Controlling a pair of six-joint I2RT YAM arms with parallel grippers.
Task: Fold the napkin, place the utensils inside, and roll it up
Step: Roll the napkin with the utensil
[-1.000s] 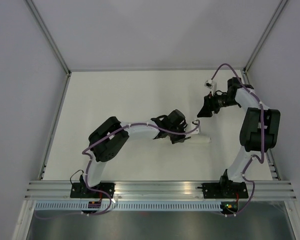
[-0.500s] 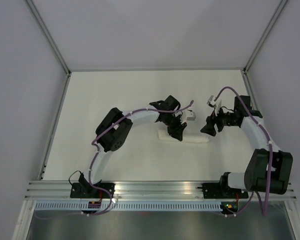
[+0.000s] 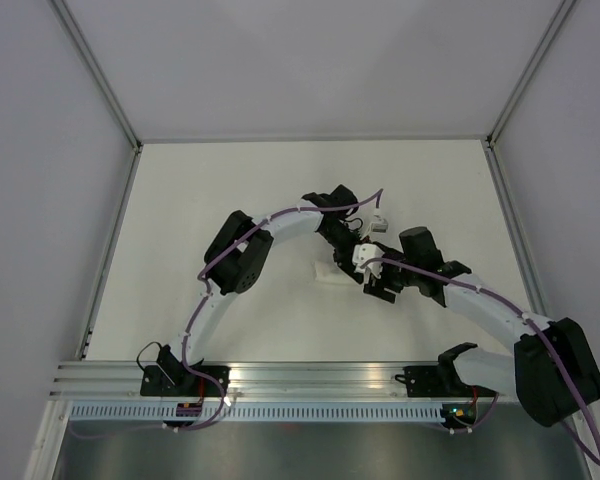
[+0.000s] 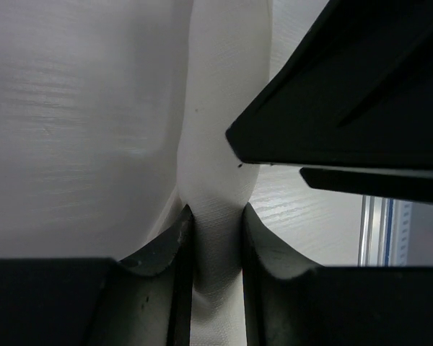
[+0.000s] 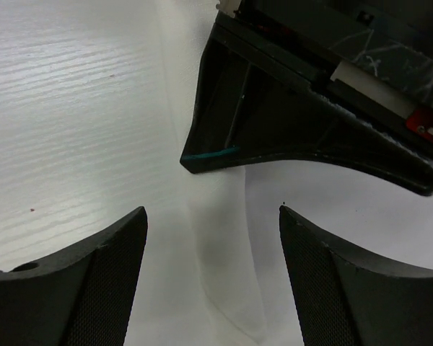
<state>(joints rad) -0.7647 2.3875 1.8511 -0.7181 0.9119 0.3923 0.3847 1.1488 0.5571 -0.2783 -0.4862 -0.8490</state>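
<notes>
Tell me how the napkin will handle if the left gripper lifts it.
Probably floppy: the napkin creases and narrows where the left gripper pinches it, so free ends would likely sag. Likely light, being thin cloth. Its fine woven texture suggests it should not slip easily.

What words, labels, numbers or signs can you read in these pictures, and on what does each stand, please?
None can be read.
White strip on the black left gripper: only scratches, no letters.
Red patch beside it: too blurred to read.
Small white tag by the left wrist, top view: too small to read.
</notes>
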